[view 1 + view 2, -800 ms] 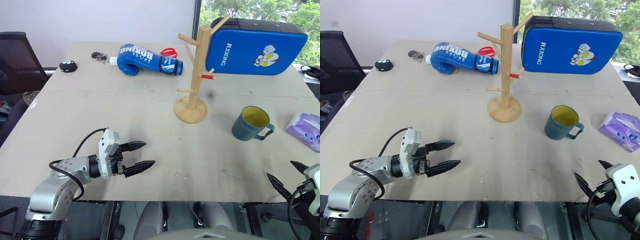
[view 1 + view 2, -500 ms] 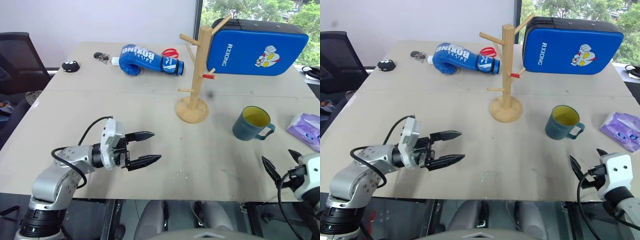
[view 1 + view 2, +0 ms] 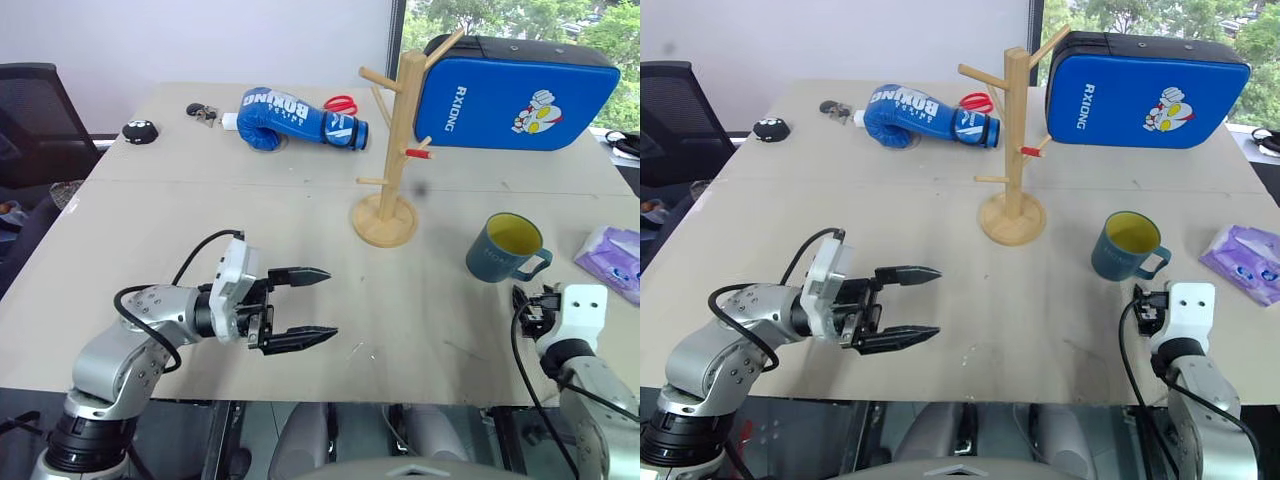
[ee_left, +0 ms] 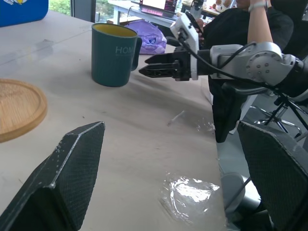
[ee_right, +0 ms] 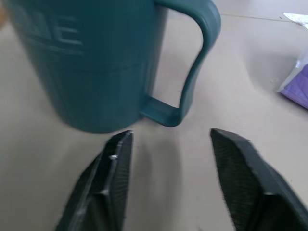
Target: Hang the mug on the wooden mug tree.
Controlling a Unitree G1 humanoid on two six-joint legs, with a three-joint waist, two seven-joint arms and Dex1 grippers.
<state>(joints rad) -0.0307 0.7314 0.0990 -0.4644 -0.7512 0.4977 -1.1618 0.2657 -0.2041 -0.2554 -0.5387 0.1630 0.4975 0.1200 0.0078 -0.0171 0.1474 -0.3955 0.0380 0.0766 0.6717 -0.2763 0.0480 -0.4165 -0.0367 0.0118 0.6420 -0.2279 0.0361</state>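
Observation:
The teal mug (image 3: 505, 250) with a yellow inside stands upright on the table at the right, its loop handle (image 5: 192, 77) turned toward the near right. The wooden mug tree (image 3: 400, 130) stands left of it and farther back, with bare pegs, one red-tipped. My right gripper (image 5: 171, 140) is open just in front of the mug, fingers level and either side of the handle's lower end, touching nothing. It also shows as the right gripper (image 4: 147, 71) beside the mug. My left gripper (image 3: 328, 303) is open over the near left table, pointing right, empty.
A blue boxing glove (image 3: 290, 118), red scissors (image 3: 340, 103), keys (image 3: 203, 113) and a black round object (image 3: 139, 131) lie at the back. A blue pad (image 3: 515, 95) stands behind the tree. A purple tissue pack (image 3: 612, 260) lies right of the mug. A person (image 4: 260, 19) sits beyond the table.
My right gripper has come up from the table's front edge and moved forward to just short of the mug. My left gripper has shifted to the right.

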